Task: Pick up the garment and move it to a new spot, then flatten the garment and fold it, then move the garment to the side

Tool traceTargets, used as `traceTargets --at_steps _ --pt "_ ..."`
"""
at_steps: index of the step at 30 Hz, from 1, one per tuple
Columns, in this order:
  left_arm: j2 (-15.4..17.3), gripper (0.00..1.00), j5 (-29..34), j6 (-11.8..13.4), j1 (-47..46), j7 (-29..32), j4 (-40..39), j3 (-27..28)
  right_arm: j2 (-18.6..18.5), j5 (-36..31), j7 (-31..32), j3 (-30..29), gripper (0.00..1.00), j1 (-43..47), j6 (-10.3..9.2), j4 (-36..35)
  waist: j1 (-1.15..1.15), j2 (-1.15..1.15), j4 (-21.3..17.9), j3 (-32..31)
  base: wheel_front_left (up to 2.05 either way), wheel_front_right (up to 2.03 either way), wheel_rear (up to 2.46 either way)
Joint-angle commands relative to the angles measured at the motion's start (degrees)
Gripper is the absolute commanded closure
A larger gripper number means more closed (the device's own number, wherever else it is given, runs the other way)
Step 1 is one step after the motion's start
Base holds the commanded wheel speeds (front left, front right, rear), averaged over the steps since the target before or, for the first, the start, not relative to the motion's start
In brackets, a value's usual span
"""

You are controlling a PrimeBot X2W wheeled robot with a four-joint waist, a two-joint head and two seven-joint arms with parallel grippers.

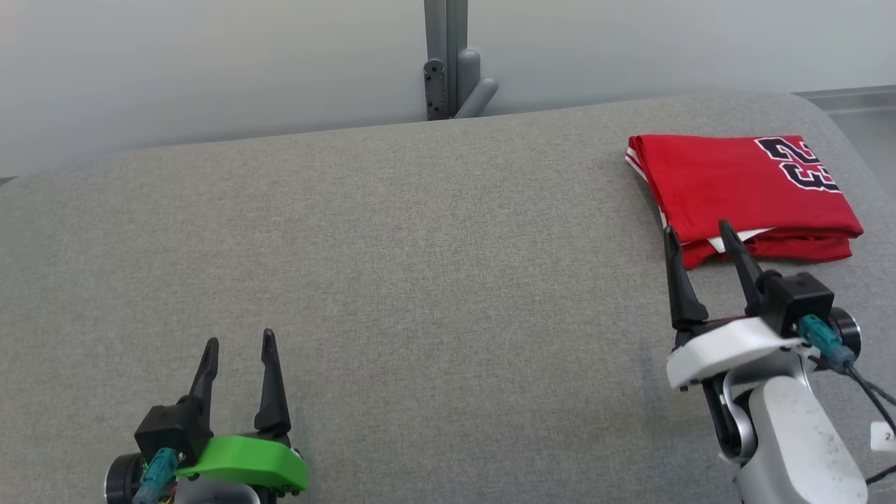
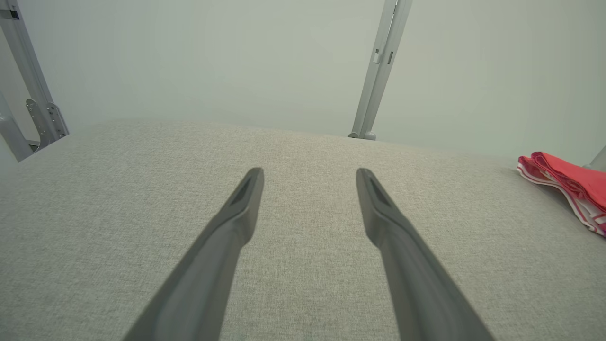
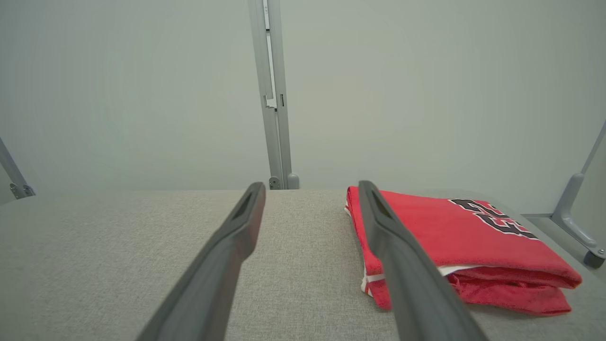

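The garment (image 1: 742,192) is a red jersey with black and white numerals, folded into a neat rectangle at the far right of the grey padded table (image 1: 420,266). My right gripper (image 1: 700,234) stands open just in front of the garment's near left corner, holding nothing. In the right wrist view the garment (image 3: 454,241) lies to the right, partly behind one finger (image 3: 402,255) of the right gripper (image 3: 310,189). My left gripper (image 1: 238,343) is open at the lower left, far from the garment. The left wrist view has the left gripper (image 2: 310,175) over bare cloth, with the garment's edge (image 2: 568,189) far right.
A grey metal post (image 1: 448,59) with a bracket stands behind the table's far edge against a pale wall. The table's rounded right edge (image 1: 850,140) lies just beyond the garment. Another frame leg (image 3: 580,213) stands at the right.
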Motion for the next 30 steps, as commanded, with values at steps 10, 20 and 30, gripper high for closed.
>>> traceTargets --at_steps 10,20,30 --pt "-0.7 0.0 1.4 0.5 3.0 -0.5 -0.5 0.6 2.0 2.2 -0.1 1.1 0.0 12.7 -0.09 -10.8 0.0 0.17 1.3 -1.4 0.0 0.0 0.0" --pt "-1.4 0.0 2.4 -0.4 3.5 -0.5 -1.7 1.5 2.1 5.3 0.6 2.3 0.0 16.5 -0.09 -12.5 0.0 0.17 1.8 -1.9 0.0 0.0 0.0" --pt "-1.9 0.0 3.2 -1.1 4.2 -0.5 -1.5 1.8 2.1 5.5 0.7 2.4 0.0 17.2 -0.09 -12.5 0.0 0.17 2.2 -2.5 0.0 0.0 0.0"
